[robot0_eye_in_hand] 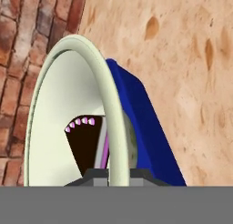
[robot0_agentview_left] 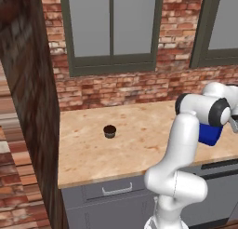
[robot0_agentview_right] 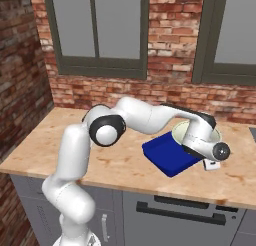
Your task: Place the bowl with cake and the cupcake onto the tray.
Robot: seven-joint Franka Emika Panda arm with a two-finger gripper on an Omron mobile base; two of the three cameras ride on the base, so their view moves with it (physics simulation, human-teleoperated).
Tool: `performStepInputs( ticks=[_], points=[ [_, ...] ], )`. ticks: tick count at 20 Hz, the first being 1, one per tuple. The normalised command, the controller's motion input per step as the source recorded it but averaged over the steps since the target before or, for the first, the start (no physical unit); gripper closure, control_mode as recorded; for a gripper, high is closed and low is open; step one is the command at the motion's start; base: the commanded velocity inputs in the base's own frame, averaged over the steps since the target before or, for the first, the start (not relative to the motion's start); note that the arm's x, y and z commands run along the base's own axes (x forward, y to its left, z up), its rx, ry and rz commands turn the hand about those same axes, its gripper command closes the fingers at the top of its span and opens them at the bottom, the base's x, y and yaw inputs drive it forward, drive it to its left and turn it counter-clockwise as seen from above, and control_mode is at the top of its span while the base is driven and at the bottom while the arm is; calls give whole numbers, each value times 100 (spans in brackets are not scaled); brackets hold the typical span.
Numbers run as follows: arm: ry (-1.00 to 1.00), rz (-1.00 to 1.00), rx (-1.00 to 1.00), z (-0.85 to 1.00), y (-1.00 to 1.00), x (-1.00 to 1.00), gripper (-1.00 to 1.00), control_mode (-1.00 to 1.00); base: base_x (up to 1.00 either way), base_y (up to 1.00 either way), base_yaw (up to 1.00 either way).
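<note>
— Gripper (robot0_eye_in_hand: 119, 173) pinching the rim of the wide, pale greenish-white bowl with a dark brown cake wedge inside (robot0_eye_in_hand: 68, 123), holding it over the deep blue rectangular tray (robot0_agentview_right: 167, 155).

— Risks?

— Possibly sliding the cake out if tilting further; possibly catching the tray's rim while lowering. Small dark round cupcake (robot0_agentview_left: 109, 131) sitting well apart on the beige stone counter (robot0_agentview_left: 139, 139), not yet collected.

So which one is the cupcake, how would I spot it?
Start at the tan stone counter under the brick wall with the windows, and look toward its left part, near the brick pillar. The cupcake sits there alone: a small, round, almost black thing, far from the blue tray and the pale bowl on the right.
</note>
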Motion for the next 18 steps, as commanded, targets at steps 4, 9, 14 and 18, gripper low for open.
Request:
performStepInputs(
  ticks=[4, 9, 14, 18],
  points=[
    [0, 0, 0, 0, -3, 7, 100, -100, 0, 0, 0],
    [0, 0, 0, 0, 0, 5, -100, -100, 0, 0, 0],
    [0, 2, 0, -1, 0, 9, -100, -100, 0, 0, 0],
    [0, 5, 0, -1, 0, 11, -100, -100, 0, 0, 0]
  ],
)
